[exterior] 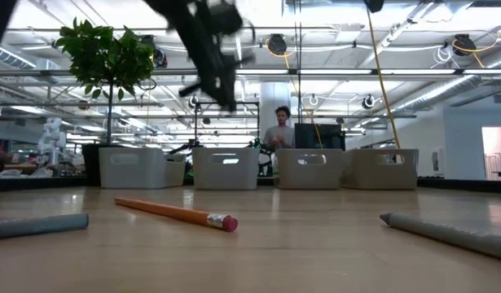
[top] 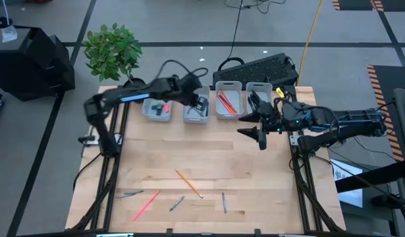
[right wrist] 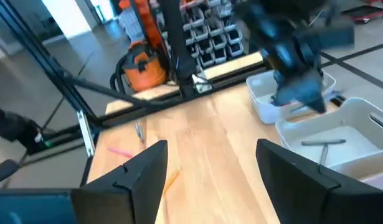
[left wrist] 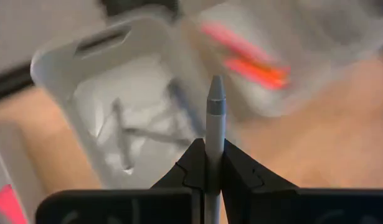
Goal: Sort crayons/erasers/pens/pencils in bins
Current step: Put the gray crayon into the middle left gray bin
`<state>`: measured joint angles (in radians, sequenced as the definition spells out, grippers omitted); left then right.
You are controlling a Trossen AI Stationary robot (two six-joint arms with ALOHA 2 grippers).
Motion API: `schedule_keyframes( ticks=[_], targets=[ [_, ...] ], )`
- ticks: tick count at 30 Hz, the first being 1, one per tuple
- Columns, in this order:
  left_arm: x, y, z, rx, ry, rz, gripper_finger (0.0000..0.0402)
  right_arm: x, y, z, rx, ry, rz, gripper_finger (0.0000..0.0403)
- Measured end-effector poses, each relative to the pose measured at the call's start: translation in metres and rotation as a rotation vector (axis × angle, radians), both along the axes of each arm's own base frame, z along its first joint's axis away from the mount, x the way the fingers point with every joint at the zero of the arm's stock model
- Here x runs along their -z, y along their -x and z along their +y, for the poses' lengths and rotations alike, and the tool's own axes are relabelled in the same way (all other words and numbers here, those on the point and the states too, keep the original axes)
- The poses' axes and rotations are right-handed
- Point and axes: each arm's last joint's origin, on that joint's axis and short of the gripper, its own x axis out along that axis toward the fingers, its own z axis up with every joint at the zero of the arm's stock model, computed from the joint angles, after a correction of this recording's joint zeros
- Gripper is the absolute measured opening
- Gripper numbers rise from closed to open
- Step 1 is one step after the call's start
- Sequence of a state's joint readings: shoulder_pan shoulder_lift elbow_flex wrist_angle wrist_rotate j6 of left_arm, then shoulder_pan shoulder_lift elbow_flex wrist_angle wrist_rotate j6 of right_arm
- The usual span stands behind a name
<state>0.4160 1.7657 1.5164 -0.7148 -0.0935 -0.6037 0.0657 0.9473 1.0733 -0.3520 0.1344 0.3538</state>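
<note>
Left wrist view: the left gripper [left wrist: 213, 177] pinches a grey crayon [left wrist: 214, 124] by its middle, over the second bin [top: 196, 105], where other grey crayons lie. The crayon looks light, stiff and probably slick, so a mid-shaft hold suits it. Nearer, a pencil [top: 188, 182] and a pink pencil [top: 145, 205] wait on the table [top: 255, 171]. The right gripper [top: 260, 135] hovers spread and empty beside the fourth bin [top: 259, 89]. Erasers [top: 161, 107] sit in the first bin [top: 147, 113].

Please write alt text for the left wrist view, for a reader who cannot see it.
The left gripper is shut on a grey crayon pointing away from the camera, above a pale bin that already holds several grey crayons. A neighbouring bin with red and orange sticks shows blurred beside it, on the wooden table.
</note>
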Motion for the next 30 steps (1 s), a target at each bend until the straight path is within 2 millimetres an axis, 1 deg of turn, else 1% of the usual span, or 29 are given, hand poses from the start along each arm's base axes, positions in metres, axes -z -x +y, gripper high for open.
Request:
schedule_keyframes(
  ticks=[2, 4, 5, 9, 11, 13, 16, 19, 22, 25, 28, 30],
  targets=[
    [0.025, -0.008, 0.012, -0.019, 0.019, 0.053, 0.0025, 0.002, 0.001, 0.0, -0.004, 0.004, 0.026, 0.0236],
    [0.04, -0.013, 0.023, -0.038, 0.009, 0.064, 0.0025, 0.005, 0.002, 0.0, -0.006, 0.006, 0.057, 0.0236],
    [0.048, -0.016, 0.025, -0.038, 0.003, 0.087, 0.0029, 0.006, 0.002, 0.0, -0.007, 0.005, 0.066, 0.0236],
    [0.075, -0.023, 0.035, -0.066, -0.005, 0.146, 0.0044, 0.01, 0.003, 0.002, -0.014, 0.005, 0.108, 0.0236],
    [0.083, -0.025, 0.037, -0.071, -0.003, 0.163, 0.0043, 0.013, 0.003, 0.004, -0.023, 0.008, 0.133, 0.0236],
    [0.088, -0.026, 0.037, -0.072, 0.002, 0.176, 0.0039, 0.016, 0.0, 0.006, -0.034, 0.011, 0.156, 0.0236],
    [0.097, -0.027, 0.038, -0.071, 0.007, 0.203, 0.0039, 0.027, -0.009, 0.011, -0.059, 0.026, 0.225, 0.0236],
    [0.102, -0.028, 0.038, -0.075, 0.008, 0.219, 0.0052, 0.046, -0.022, 0.021, -0.105, 0.061, 0.302, 0.0236],
    [0.103, -0.027, 0.038, -0.069, 0.003, 0.237, 0.0077, 0.068, -0.037, 0.034, -0.161, 0.103, 0.397, 0.0235],
    [0.102, -0.027, 0.039, -0.039, -0.028, 0.252, 0.0113, 0.089, -0.052, 0.047, -0.231, 0.171, 0.481, 0.0235],
    [0.095, -0.022, 0.04, -0.014, -0.017, 0.264, 0.015, 0.108, -0.067, 0.06, -0.302, 0.238, 0.527, 0.0235],
    [0.084, -0.014, 0.039, 0.023, 0.012, 0.261, 0.0168, 0.12, -0.075, 0.07, -0.364, 0.283, 0.54, 0.0235]
  ],
)
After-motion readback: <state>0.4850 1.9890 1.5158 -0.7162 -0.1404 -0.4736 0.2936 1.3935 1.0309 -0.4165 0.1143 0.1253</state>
